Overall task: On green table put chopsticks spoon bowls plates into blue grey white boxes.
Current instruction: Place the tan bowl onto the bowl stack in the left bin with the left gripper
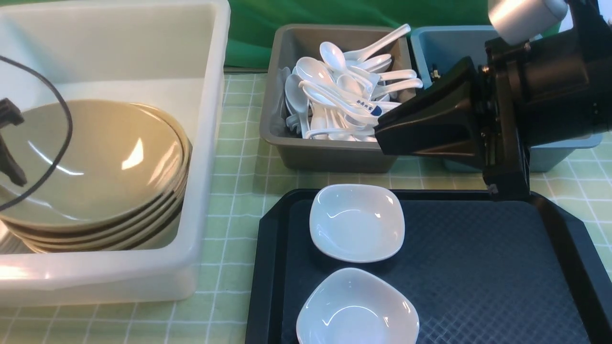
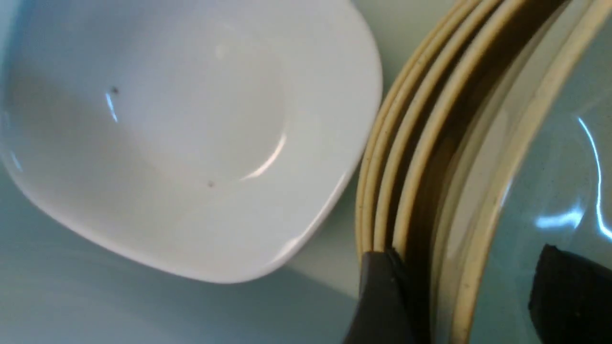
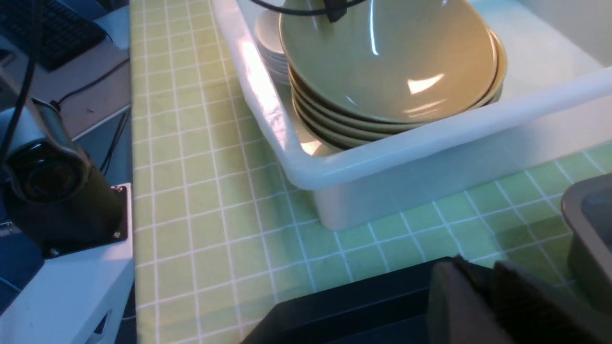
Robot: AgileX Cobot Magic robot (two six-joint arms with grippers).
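A stack of several olive bowls [image 1: 95, 162] sits in the white box [image 1: 205, 143]. My left gripper [image 1: 10, 143] is at that stack. In the left wrist view it [image 2: 464, 253] is open, one finger [image 2: 380, 296] outside the stack's rims [image 2: 420, 143] and the other over the top bowl's inside. A white dish [image 2: 191, 134] lies beside the stack. Two white dishes [image 1: 356, 222] [image 1: 356, 308] sit on the black tray [image 1: 502, 267]. My right gripper [image 1: 382, 134] is slightly open and empty, in front of the grey box [image 1: 330, 155] of white spoons [image 1: 334, 91]. No chopsticks show.
The blue box [image 1: 554, 155] stands behind my right arm at the back right. In the right wrist view my right gripper [image 3: 461, 267] hangs over the tray's corner [image 3: 363, 301], with the white box [image 3: 430, 143], the bowls [image 3: 387, 62] and stacked white dishes [image 3: 268, 43] beyond.
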